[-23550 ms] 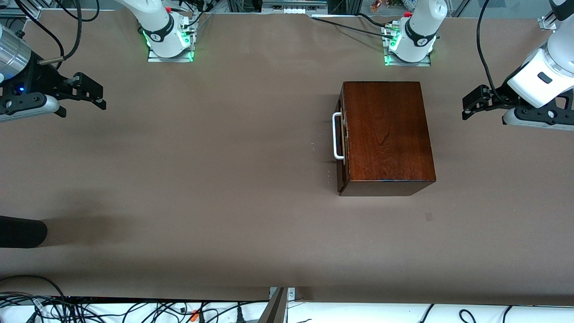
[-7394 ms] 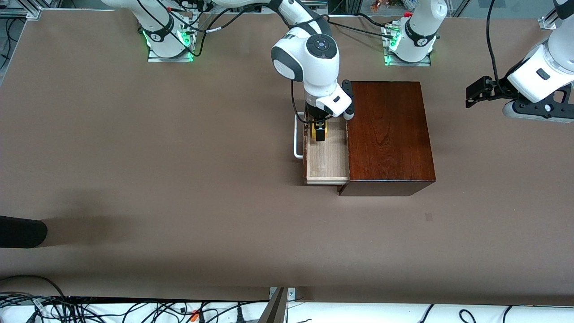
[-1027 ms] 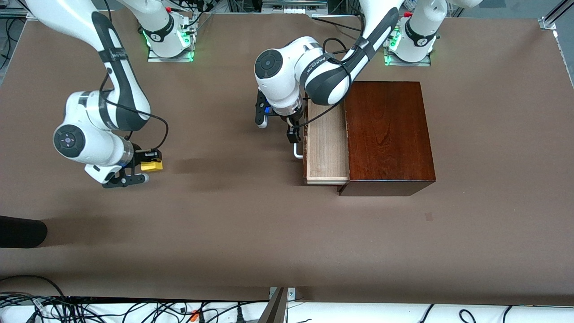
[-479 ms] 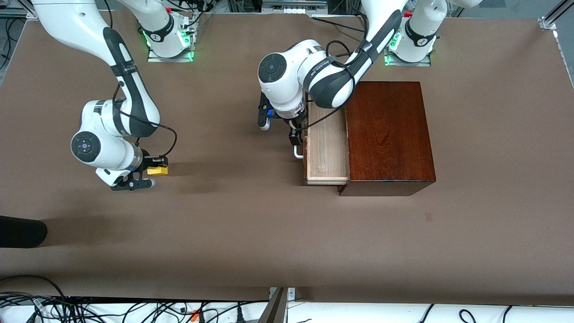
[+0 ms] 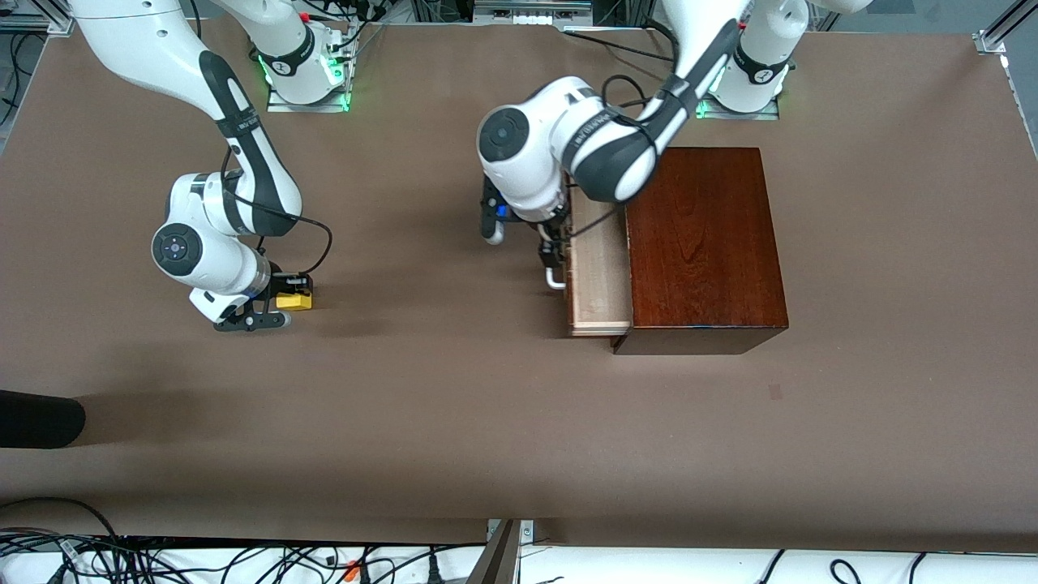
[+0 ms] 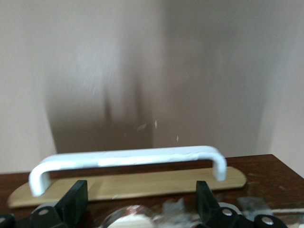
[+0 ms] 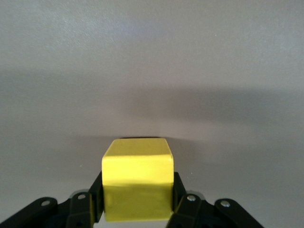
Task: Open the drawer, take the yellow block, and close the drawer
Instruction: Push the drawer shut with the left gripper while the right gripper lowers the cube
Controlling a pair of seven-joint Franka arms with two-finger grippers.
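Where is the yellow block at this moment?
The yellow block is held in the right tool, low over the bare table toward the right arm's end, well away from the drawer.

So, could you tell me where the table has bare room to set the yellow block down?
Bare table spreads under and around the right tool, shut on the yellow block, and toward the front camera. It is crowded at the drawer, where the left tool works the handle.
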